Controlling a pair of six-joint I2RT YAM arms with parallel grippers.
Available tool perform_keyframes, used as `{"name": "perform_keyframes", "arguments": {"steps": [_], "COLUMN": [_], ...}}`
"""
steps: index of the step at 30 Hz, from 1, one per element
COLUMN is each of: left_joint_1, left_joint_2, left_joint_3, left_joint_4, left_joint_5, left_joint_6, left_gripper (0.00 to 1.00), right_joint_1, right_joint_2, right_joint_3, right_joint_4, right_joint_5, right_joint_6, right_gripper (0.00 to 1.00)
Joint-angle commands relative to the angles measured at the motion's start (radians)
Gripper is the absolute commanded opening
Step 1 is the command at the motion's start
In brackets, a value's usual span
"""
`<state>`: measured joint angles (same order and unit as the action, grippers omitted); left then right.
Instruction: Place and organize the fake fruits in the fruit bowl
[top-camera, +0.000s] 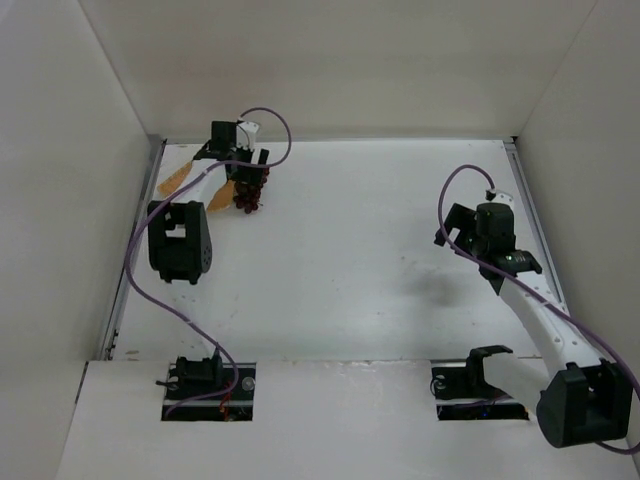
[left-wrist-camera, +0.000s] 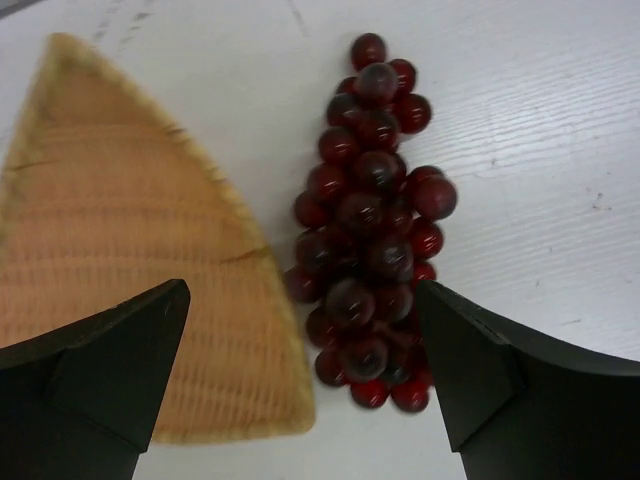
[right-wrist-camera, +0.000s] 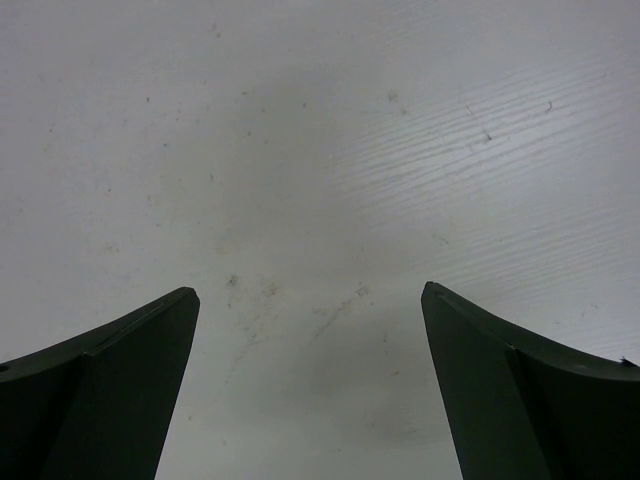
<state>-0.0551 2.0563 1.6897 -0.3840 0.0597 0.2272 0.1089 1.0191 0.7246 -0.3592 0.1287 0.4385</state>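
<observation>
**Grapes on the table beside the bowl, both grippers spread**

The bunch of dark red-purple grapes (left-wrist-camera: 370, 230) lies on the white table (left-wrist-camera: 560, 150), outside the fruit bowl (left-wrist-camera: 120, 250). In the left wrist view the bunch runs lengthwise along the bowl's near edge, with its narrow tip pointing away from the camera. Its wider end sits just beside the bowl's lower corner, and I cannot tell whether the berries touch the rim there. The bowl is a shallow, woven, orange-tan wedge with a lighter rim, and its floor is bare wicker.

The left gripper (left-wrist-camera: 302, 285) hangs over both things with its jaws spread wide. One finger (left-wrist-camera: 100, 380) is above the bowl's floor. The other sits just to the outer side of the bunch's wide end. The grapes and the bowl's corner lie in the gap between the two fingers.

In the top view this all sits at the far left corner of the table, partly hidden under the left arm.

The right gripper (right-wrist-camera: 310, 295) is well apart, over the right side of the table. Its jaws are also spread, and the scuffed white tabletop shows between them.
</observation>
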Motion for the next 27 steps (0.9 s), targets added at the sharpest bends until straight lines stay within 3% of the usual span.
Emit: {"name": "perform_keyframes", "arguments": {"steps": [1, 4, 6, 11, 14, 16, 23, 27], "left_joint_1": [-0.047, -0.056, -0.059, -0.070, -0.070, -0.067, 0.014, 0.105], "left_joint_2": [0.065, 0.143, 0.159, 0.146, 0.113, 0.041, -0.249, -0.275], "left_joint_3": [0.086, 0.140, 0.151, 0.136, 0.136, 0.120, 0.087, 0.068], "left_joint_4": [0.039, 0.027, 0.027, 0.005, -0.039, -0.039, -0.026, -0.019], "left_joint_5": [-0.004, -0.044, -0.055, 0.023, 0.049, 0.061, 0.054, 0.049], "left_joint_6": [-0.009, 0.000, 0.000, 0.009, -0.032, -0.077, -0.101, -0.082], "left_gripper": [1.00, 1.00, 0.92, 0.58, 0.24, 0.11, 0.09, 0.09], "right_joint_1": [0.010, 0.010, 0.010, 0.010, 0.005, 0.010, 0.027, 0.041], "right_joint_2": [-0.001, 0.001, -0.005, -0.017, -0.016, -0.011, 0.016, 0.018], "right_joint_3": [0.041, 0.055, 0.061, 0.068, 0.081, 0.087, 0.079, 0.065], "right_joint_4": [0.020, -0.003, -0.009, -0.014, -0.015, -0.015, 0.009, 0.022], "right_joint_5": [0.032, 0.040, 0.040, 0.043, 0.038, 0.040, 0.043, 0.043], "right_joint_6": [0.029, 0.037, 0.036, 0.031, 0.029, 0.026, 0.039, 0.045], "right_gripper": [1.00, 1.00, 1.00, 1.00, 1.00, 1.00, 1.00, 1.00]}}
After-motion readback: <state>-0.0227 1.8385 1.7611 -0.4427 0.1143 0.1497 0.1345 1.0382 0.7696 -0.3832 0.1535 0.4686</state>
